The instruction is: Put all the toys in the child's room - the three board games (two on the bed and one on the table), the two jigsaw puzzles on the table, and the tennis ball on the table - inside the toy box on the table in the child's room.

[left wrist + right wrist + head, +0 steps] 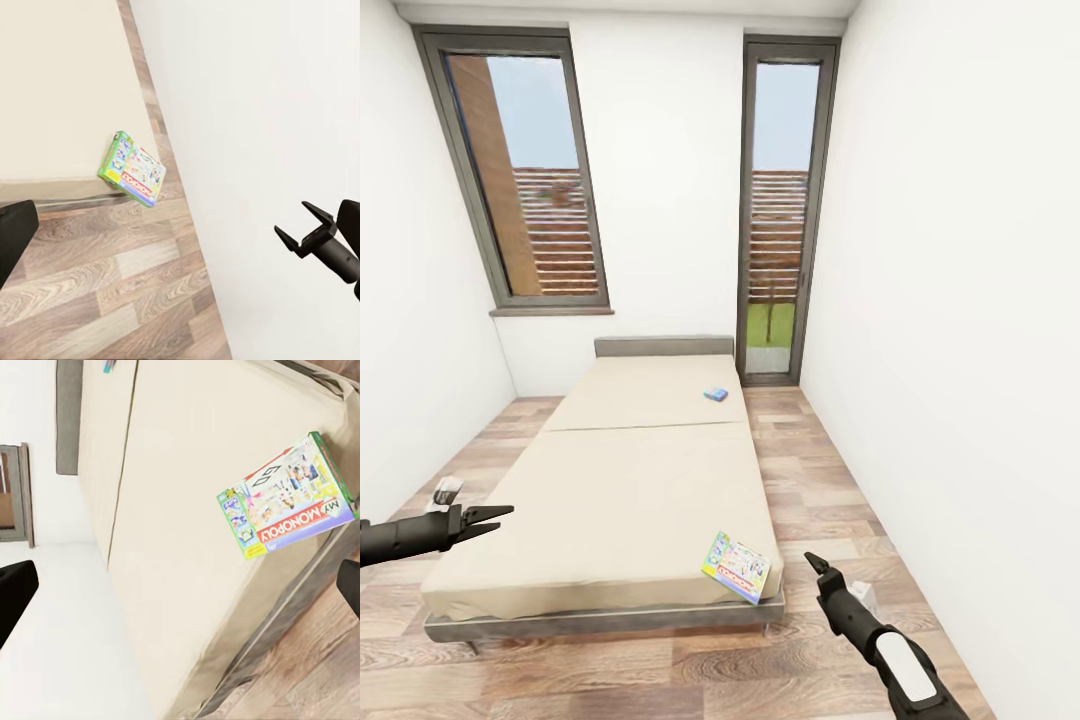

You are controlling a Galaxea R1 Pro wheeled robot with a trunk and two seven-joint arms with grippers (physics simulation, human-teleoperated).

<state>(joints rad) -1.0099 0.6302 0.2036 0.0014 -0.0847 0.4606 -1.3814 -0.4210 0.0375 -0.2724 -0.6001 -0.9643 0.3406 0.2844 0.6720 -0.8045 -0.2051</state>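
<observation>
**Both arms held low before the bed, two board games lying on it**

Nearest, the right arm reaches up from the lower right of the head view, its forearm slanting toward the bed's near right corner. The right gripper (pixel 818 566) points at that corner; in the head view its fingers overlap, but the left wrist view shows the same gripper (pixel 304 229) with its two fingers parted and nothing between them. The left arm comes in level from the left edge, and the left gripper (pixel 495 518) hangs beside the mattress's near left side, its thin fingers spread apart and empty.

Just beyond the right gripper, a Monopoly board game (pixel 737 567) lies flat on the near right corner of the bed (pixel 610 500), one corner jutting past the mattress edge over the wooden floor (pixel 830 470). Its long axis runs slantwise across the corner, neither square to the foot nor to the side. The right wrist view shows its printed lid facing up (pixel 294 497), the title strip along the edge nearest the bed's foot.

Farther off, on the head half of the mattress near its right side, a second, small blue board game (pixel 716 394) lies flat; its print is too small to read. Behind the bed stand the grey headboard (pixel 663 346), a window (pixel 525 170) and a tall glazed door (pixel 780 200)
</observation>
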